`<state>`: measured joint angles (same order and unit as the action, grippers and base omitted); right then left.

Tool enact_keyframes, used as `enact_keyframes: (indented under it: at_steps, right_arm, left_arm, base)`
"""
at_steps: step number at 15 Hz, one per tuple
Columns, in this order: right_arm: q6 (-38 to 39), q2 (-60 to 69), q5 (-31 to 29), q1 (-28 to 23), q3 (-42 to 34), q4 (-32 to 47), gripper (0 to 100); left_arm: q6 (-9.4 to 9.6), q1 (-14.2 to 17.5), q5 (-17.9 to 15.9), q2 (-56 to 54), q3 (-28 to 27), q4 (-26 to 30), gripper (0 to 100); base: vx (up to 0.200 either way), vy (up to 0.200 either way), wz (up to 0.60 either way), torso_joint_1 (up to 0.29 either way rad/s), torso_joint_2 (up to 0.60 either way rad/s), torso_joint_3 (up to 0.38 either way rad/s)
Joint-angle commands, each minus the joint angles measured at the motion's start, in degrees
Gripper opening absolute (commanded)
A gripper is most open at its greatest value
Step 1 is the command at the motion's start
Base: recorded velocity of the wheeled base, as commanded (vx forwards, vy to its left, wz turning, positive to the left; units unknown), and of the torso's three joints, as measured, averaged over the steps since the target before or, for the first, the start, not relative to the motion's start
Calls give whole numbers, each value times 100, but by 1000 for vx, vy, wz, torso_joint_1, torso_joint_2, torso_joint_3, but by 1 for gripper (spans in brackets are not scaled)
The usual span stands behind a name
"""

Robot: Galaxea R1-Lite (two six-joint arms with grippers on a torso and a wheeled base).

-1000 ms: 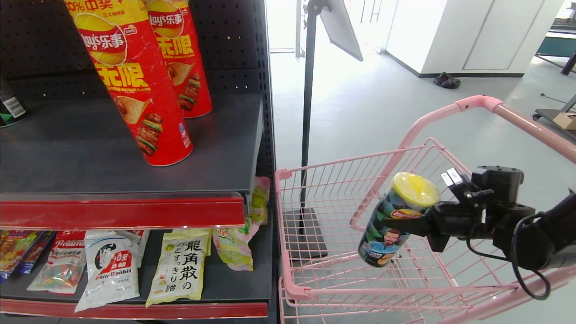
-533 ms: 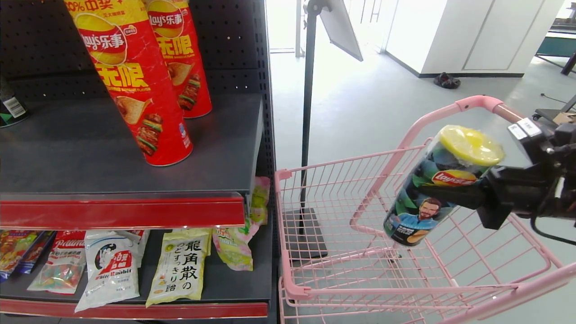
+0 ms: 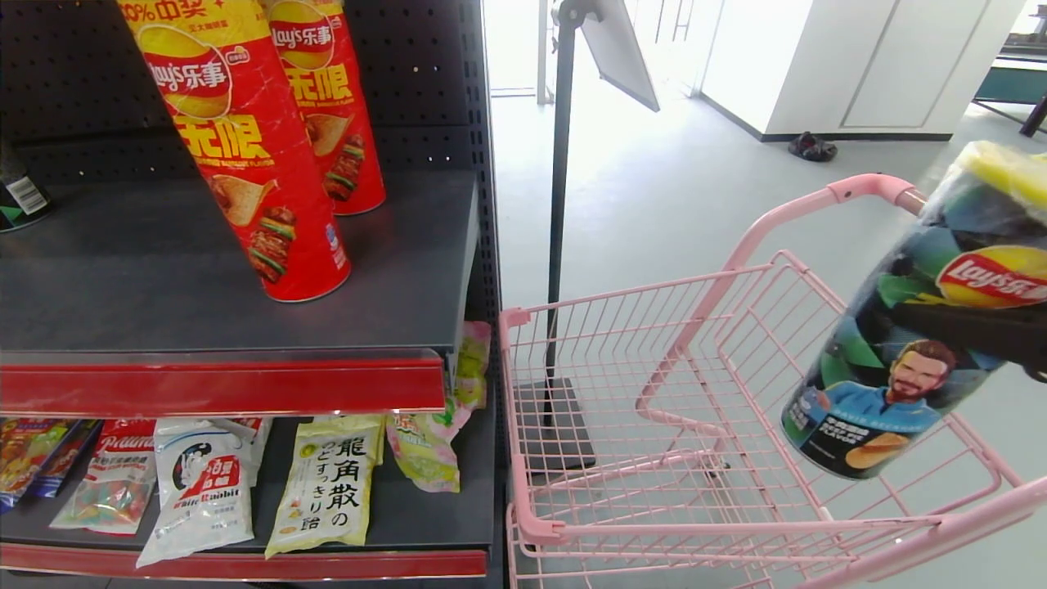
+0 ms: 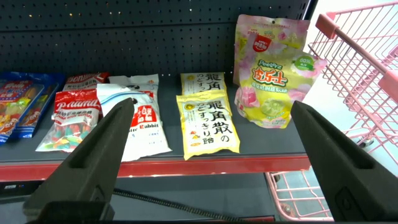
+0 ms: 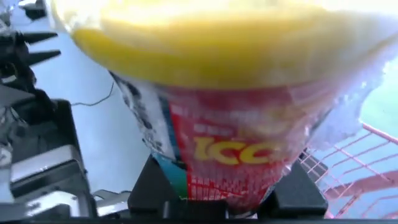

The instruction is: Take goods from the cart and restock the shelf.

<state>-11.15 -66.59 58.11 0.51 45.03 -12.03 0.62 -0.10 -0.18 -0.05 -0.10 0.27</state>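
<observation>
The right claw (image 3: pixel 981 331) is clamped around a chip can (image 3: pixel 887 384) with a green and blue wrapper. A dark finger (image 3: pixel 949 323) crosses the can's upper half just below its logo. The can is tilted, its yellow lid (image 3: pixel 1010 168) up at the right edge of the head view and its base lower and to the left. It hangs in the air over the right side of the pink cart (image 3: pixel 523 319), near the cart's handle (image 3: pixel 871 186). In the right wrist view the lid (image 5: pixel 236 43) is nearest the camera, and the claw (image 5: pixel 233 196) grips the can (image 5: pixel 236 143) from both sides below it.

On the left, the upper board of the shelf (image 3: pixel 123 278) carries two tall red chip cans, one in front (image 3: pixel 245 155) and one behind it (image 3: pixel 335 106). A dark bottle (image 3: pixel 16 192) stands at the board's far left.

The left claw (image 4: pixel 214 165) is spread wide with nothing between its fingers. It faces the lower shelf board (image 4: pixel 155 165), where a white candy bag (image 4: pixel 140 121), a yellow bag (image 4: pixel 208 121) and a green-and-pink bag (image 4: pixel 273 68) lie side by side. Beyond the cart a black pole (image 3: pixel 560 204) stands on the floor.
</observation>
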Motion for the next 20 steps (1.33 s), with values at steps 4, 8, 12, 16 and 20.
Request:
enact_keyframes:
  at_steps: [4, 8, 12, 16, 20]
  right_arm:
    - [1757, 1534, -2234, 459, 50, 474, 0]
    - [825, 1605, -2322, 503, -531, 483, 0]
    - [518, 1675, -2955, 511, -574, 465, 0]
    - [149, 1614, -2577, 740, -495, 474, 0]
    - [-71, 1253, -1909, 1223, -460, 421, 0]
  left_arm:
    - [-1, 1, 1, 5, 1, 0, 100]
    - [-1, 1, 1, 5, 1, 0, 100]
    - [-1, 1, 1, 5, 1, 0, 100]
    - [-1, 1, 1, 5, 1, 0, 100]
    - [-1, 1, 1, 5, 1, 0, 100]
  base:
    - [0, 0, 0, 0, 0, 0]
    - [0, 0, 0, 0, 0, 0]
    - [0, 0, 0, 0, 0, 0]
    - [0, 0, 0, 0, 0, 0]
    - [0, 0, 0, 0, 0, 0]
